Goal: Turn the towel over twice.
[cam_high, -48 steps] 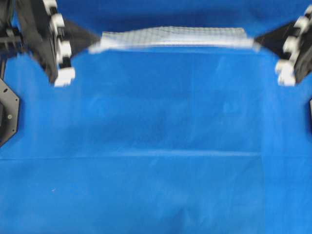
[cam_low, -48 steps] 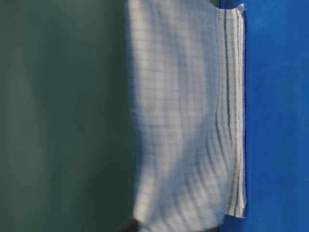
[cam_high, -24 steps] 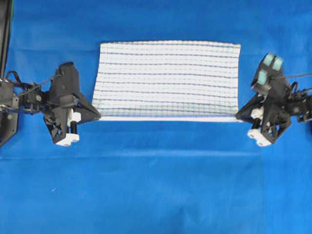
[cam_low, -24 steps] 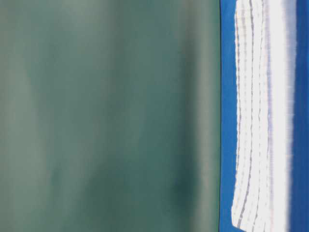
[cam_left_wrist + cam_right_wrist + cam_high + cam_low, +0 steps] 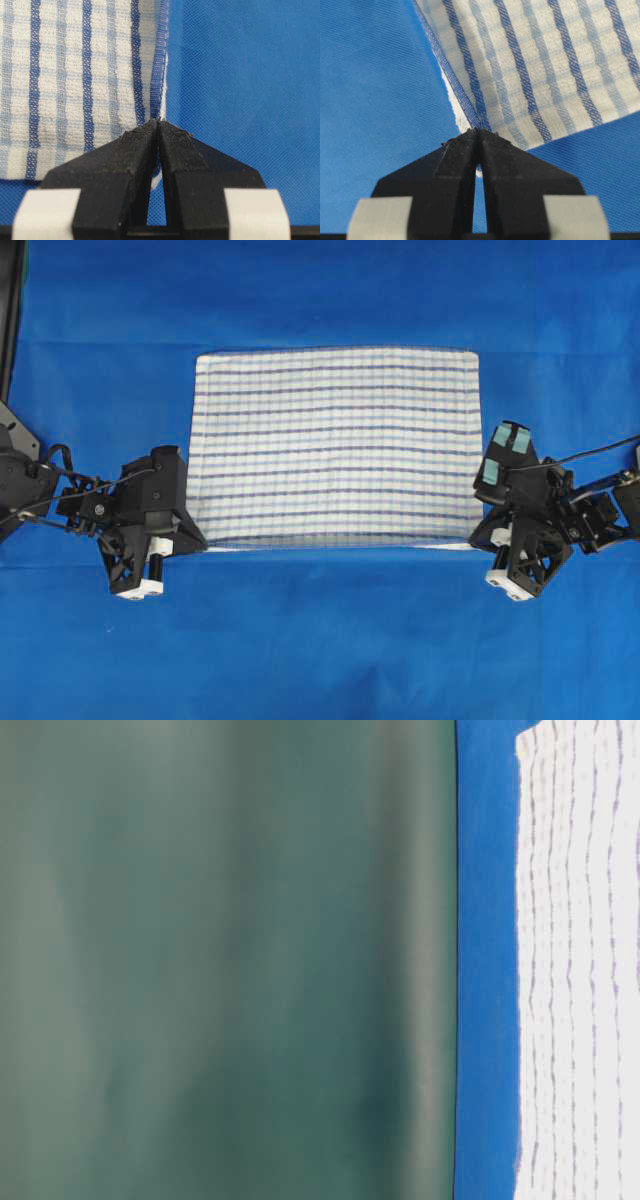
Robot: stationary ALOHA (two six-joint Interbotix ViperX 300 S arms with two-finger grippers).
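Your towel [image 5: 335, 445] lies flat on the blue cover [image 5: 320, 640] — left gripper [image 5: 202, 543] and right gripper [image 5: 476, 540] each clenched on a near corner.

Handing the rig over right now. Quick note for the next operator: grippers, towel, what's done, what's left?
Left gripper: shut on the towel's near left corner.
Right gripper: shut on the near right corner.
Towel: spread nearly flat on the blue table cover, striped and checked face up, near edge pinched at both corners.
Done: one turn-over looks nearly laid down; how many came before can't be told.
Left: release the corners, then confirm the count and flip again if needed.
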